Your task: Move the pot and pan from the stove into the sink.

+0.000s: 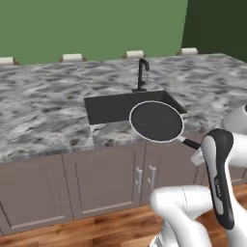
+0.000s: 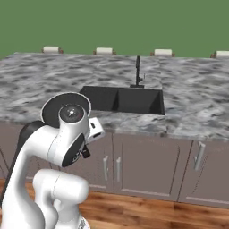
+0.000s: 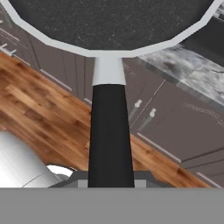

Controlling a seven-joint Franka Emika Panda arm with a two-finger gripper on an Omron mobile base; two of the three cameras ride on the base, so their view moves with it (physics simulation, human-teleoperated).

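Pan (image 1: 156, 121) held level in the air over sink's (image 1: 108, 108) front rim, at 4 o'clock of basin. Gripper (image 3: 111, 183) clamped on pan's long black handle (image 3: 110, 135), above cabinet doors (image 1: 103, 181).

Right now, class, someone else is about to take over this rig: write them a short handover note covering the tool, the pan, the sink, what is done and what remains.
Tool: shut on the pan's handle, gripping it at the end far from the bowl.
Pan: lifted off any surface, held roughly level over the sink's front right edge and the counter lip beside it.
Sink: black basin, nothing seen inside; faucet at its back edge.
Done: pan picked up and brought to the sink.
Left: carry it further over the basin, lower it in, release. The pot and stove are not in these views, so the pot's status needs checking.
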